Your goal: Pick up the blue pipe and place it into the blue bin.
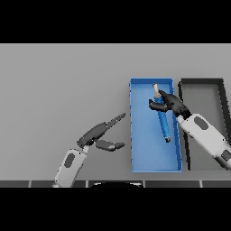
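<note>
Head view shows you the right robot hand [170, 103] over the blue bin [142, 135]. Its fingers are curled round the blue pipe [162, 122], near the pipe's top end. The pipe's long line runs up and down the bin, almost the same way as the bin's long sides. The pale tip points to the far wall. The other end points back toward you and leans a little to the right wall. Most of the pipe sticks out below the robot hand, toward the near side.

You cannot tell if the pipe hangs above the bin floor or already touches it. It sits fully inside the bin's walls, in the right half, close to the right wall.

I think you are at the last step: let go. The pipe lies along the bin, so it should fit with no turning.

A dark bin [219, 99] sits just beside the blue one on the right. Your left robot hand [101, 135] is on the left, over the counter [58, 90], with fingers spread, holding nothing, apart from the blue bin.
</note>
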Controlling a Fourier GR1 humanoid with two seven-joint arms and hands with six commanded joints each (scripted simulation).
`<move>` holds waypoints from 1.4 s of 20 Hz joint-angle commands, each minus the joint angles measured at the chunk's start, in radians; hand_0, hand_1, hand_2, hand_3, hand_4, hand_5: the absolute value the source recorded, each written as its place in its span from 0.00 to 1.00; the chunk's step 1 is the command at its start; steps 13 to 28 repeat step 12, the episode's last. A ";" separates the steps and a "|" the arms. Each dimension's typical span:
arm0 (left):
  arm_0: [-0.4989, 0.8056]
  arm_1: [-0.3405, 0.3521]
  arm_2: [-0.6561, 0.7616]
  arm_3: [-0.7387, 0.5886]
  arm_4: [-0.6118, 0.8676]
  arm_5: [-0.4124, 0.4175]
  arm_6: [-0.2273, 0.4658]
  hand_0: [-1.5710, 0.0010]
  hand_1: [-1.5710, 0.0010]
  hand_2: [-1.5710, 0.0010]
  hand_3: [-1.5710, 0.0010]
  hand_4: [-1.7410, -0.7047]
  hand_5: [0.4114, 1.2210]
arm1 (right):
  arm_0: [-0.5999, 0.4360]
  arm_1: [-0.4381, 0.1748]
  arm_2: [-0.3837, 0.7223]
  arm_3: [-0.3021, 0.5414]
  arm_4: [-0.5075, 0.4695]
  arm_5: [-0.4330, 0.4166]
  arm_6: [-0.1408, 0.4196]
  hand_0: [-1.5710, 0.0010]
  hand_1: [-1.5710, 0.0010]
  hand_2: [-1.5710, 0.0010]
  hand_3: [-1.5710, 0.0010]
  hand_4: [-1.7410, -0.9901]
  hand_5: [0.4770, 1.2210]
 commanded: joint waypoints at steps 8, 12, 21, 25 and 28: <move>-0.003 0.005 0.008 0.007 0.003 0.000 -0.006 1.00 1.00 1.00 1.00 0.78 0.10 | -0.031 -0.034 0.070 0.003 -0.003 0.048 -0.022 0.99 0.99 0.99 1.00 0.87 0.32; -0.014 -0.008 0.006 -0.019 0.014 0.002 0.035 1.00 1.00 1.00 1.00 0.78 0.10 | -0.033 -0.032 0.077 -0.008 -0.002 0.066 -0.025 0.99 0.99 0.99 1.00 0.87 0.32; -0.014 -0.008 0.006 -0.019 0.014 0.002 0.035 1.00 1.00 1.00 1.00 0.78 0.10 | -0.033 -0.032 0.077 -0.008 -0.002 0.066 -0.025 0.99 0.99 0.99 1.00 0.87 0.32; -0.014 -0.008 0.006 -0.019 0.014 0.002 0.035 1.00 1.00 1.00 1.00 0.78 0.10 | -0.033 -0.032 0.077 -0.008 -0.002 0.066 -0.025 0.99 0.99 0.99 1.00 0.87 0.32; -0.014 -0.008 0.006 -0.019 0.014 0.002 0.035 1.00 1.00 1.00 1.00 0.78 0.10 | -0.033 -0.032 0.077 -0.008 -0.002 0.066 -0.025 0.99 0.99 0.99 1.00 0.87 0.32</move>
